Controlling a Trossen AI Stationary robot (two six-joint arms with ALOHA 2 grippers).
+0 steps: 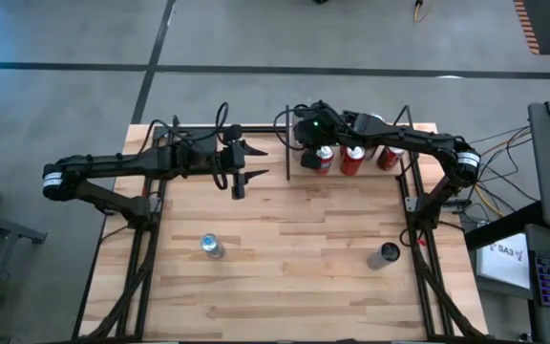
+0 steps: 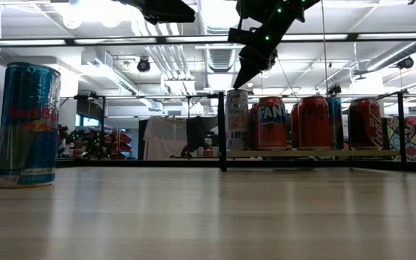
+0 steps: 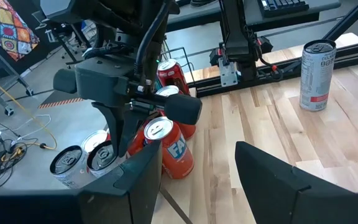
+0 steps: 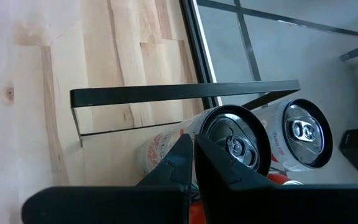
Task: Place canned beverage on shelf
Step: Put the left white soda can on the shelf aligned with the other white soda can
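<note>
Blue can (image 2: 27, 124) sits close up; your right pincer (image 1: 311, 134), clamped shut and empty, hovers over the shelf (image 2: 316, 153) cans (image 1: 353, 159); left pincer (image 1: 240, 170) half open, empty.

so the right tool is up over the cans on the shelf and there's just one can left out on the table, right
Not quite: two cans remain on the table, not one. The high view shows a blue can near the left and a dark can near the right. The right tool is indeed over the cans on the shelf.

The shelf (image 1: 351, 143), a light-wood board with black rods, is sitting at the table's one o'clock edge, holding upright cans (image 1: 352, 159).
</note>
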